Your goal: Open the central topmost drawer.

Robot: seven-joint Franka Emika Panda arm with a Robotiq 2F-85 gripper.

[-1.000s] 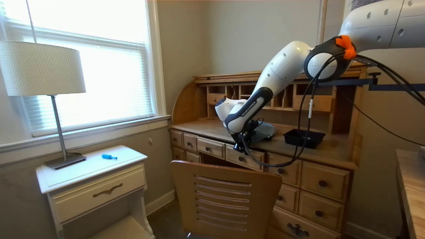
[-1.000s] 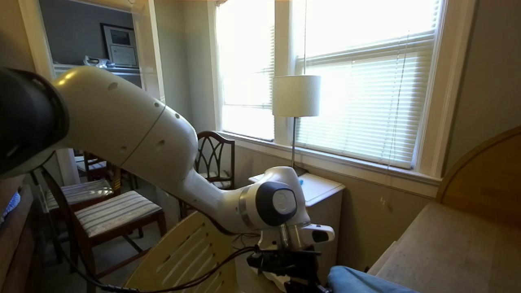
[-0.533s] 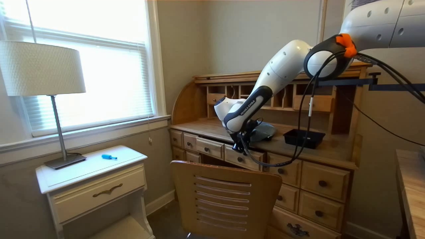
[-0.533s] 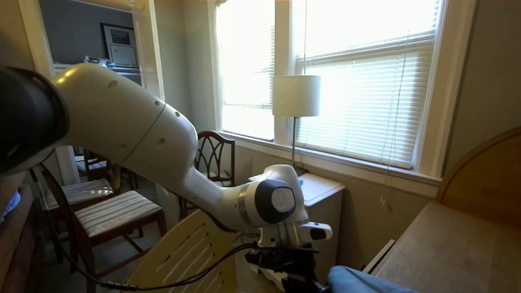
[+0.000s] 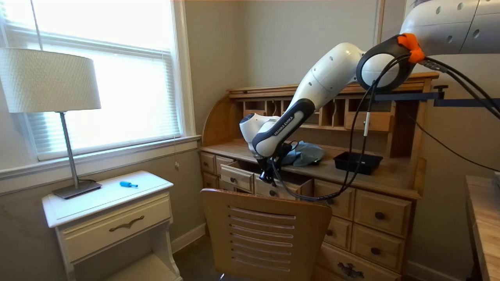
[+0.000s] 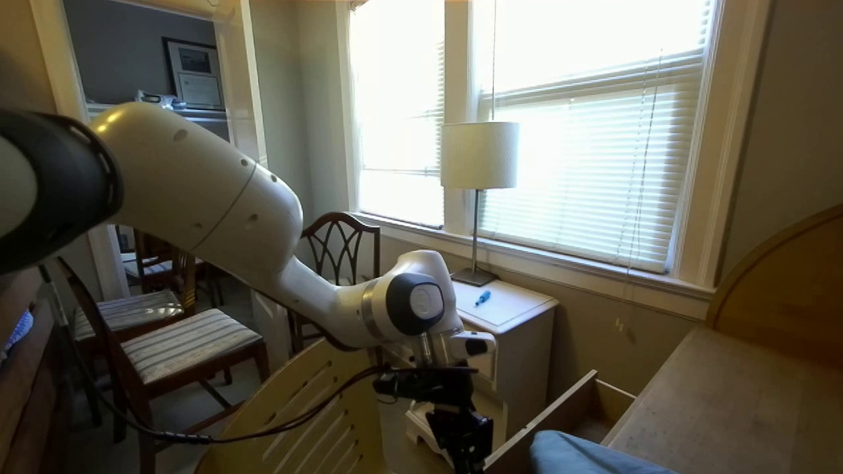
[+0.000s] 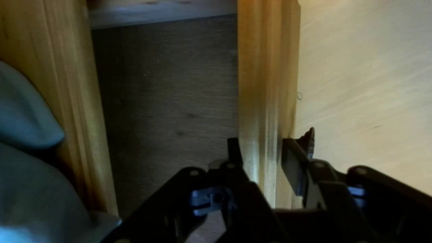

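The central topmost drawer (image 5: 237,178) is a wide, shallow honey-wood drawer with two dark knobs. It stands pulled out from the desk, with its inside showing in both exterior views; its front's top edge also shows in an exterior view (image 6: 553,411). My gripper (image 5: 268,180) is at the middle of the drawer front, pointing down. In the wrist view the gripper (image 7: 260,156) straddles the drawer front's top edge (image 7: 261,84). One finger is inside against the wood, the other outside beside a dark knob (image 7: 308,141), which it partly hides. The drawer's dark floor (image 7: 168,91) is visible.
A slatted wooden chair (image 5: 265,234) stands close before the drawer and hides its lower part. A blue-grey cloth (image 5: 306,154) lies on the desktop near its edge, beside a black tray (image 5: 357,162). A white nightstand (image 5: 150,190) holds a lamp and a blue tool.
The drawer has slid outward from nearly closed to clearly open, mostly within the last half second. My gripper and arm have moved outward with it, toward the chair.
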